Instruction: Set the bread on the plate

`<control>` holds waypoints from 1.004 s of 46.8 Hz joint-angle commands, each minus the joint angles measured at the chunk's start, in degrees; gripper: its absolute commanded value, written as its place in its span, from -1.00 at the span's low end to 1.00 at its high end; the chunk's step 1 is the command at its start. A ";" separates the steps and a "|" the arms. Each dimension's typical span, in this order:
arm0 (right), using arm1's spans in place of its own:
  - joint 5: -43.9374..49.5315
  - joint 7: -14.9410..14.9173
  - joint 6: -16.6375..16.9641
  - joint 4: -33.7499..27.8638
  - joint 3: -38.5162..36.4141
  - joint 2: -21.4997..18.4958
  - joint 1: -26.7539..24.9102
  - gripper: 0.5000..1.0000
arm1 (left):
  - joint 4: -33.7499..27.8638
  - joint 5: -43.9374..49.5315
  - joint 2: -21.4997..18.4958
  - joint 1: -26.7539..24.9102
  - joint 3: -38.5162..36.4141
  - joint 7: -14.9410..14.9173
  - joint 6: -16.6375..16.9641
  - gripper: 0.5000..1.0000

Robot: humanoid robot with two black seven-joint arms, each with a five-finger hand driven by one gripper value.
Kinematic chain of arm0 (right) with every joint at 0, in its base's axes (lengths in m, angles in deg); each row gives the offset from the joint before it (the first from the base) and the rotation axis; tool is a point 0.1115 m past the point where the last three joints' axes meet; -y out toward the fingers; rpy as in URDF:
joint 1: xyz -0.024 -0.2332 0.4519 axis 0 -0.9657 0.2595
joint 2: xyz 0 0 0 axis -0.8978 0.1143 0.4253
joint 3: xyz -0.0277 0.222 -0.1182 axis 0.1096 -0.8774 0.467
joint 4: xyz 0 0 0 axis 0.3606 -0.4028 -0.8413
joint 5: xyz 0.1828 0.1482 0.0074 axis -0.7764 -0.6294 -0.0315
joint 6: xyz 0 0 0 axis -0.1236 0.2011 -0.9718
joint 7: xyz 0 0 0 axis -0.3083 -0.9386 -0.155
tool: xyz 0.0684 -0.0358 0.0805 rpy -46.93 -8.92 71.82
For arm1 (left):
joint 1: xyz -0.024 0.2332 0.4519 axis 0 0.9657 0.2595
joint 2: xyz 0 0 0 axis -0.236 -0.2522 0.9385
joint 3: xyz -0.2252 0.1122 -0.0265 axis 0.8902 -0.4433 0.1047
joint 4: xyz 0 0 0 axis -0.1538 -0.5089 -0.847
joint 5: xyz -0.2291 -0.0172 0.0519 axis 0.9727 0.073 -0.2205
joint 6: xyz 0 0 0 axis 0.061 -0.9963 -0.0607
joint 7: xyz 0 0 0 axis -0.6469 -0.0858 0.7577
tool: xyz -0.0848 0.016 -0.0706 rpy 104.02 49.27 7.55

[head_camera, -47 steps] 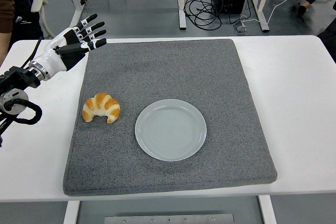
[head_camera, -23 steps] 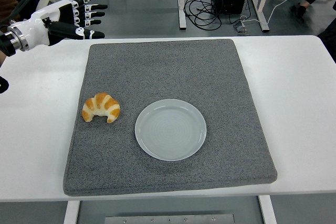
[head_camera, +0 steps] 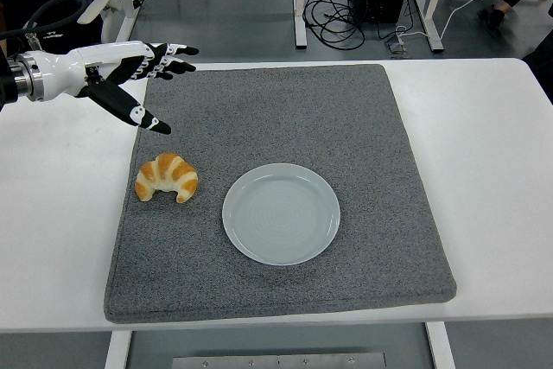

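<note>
Head view is showing the left hand [head_camera: 130, 71] hovering over the far-left corner of the grey mat [head_camera: 363, 127] — fingers close together, thumb pointing down, holding nothing. Below it the bread [head_camera: 167, 178], a croissant, is lying on the mat's left side, well apart from the hand and just left of the empty pale plate [head_camera: 281, 213] — not touching it.

The left arm enters from the left edge of the head view, forearm roughly horizontal. The left robot hand [head_camera: 130, 71] is raised, palm facing sideways. Its four fingers [head_camera: 173, 51] are extended and held close together, pointing right. The thumb [head_camera: 138, 114] is splayed downward and to the right. Nothing is grasped.
</note>
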 commanded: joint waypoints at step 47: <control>0.00 0.00 0.00 0.00 0.00 0.00 0.00 1.00 | 8.50 -16.89 8.58 14.16 -0.13 5.24 15.58 0.86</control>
